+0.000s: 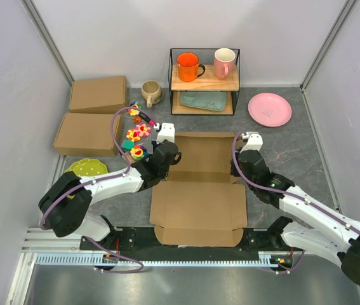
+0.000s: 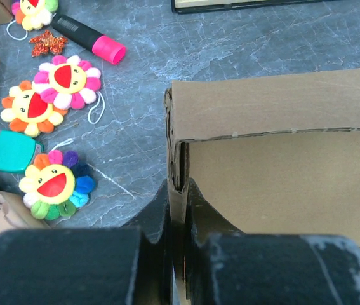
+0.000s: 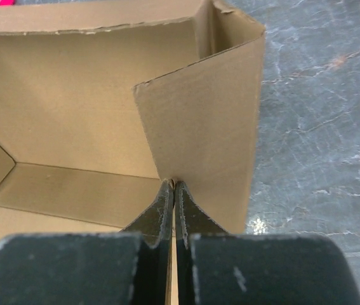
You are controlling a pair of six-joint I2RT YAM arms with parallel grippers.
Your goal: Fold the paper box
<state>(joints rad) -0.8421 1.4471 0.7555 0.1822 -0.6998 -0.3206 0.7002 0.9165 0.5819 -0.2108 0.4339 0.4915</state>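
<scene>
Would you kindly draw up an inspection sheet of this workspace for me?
Surface: grey marbled table.
Job's things: paper box, open, rear and side walls raised.
Clutter: two closed cardboard boxes, flower toys, highlighter, green plate, beige mug, shelf with mugs, pink plate.
Grippers: left gripper shut on the box's left wall; right gripper shut on its right wall.
Cables: purple cables looped along both arms.
Surroundings: white enclosure walls.

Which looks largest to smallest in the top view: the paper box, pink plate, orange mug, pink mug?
1. paper box
2. pink plate
3. orange mug and pink mug: these look about alike, so I won't rank them.
</scene>
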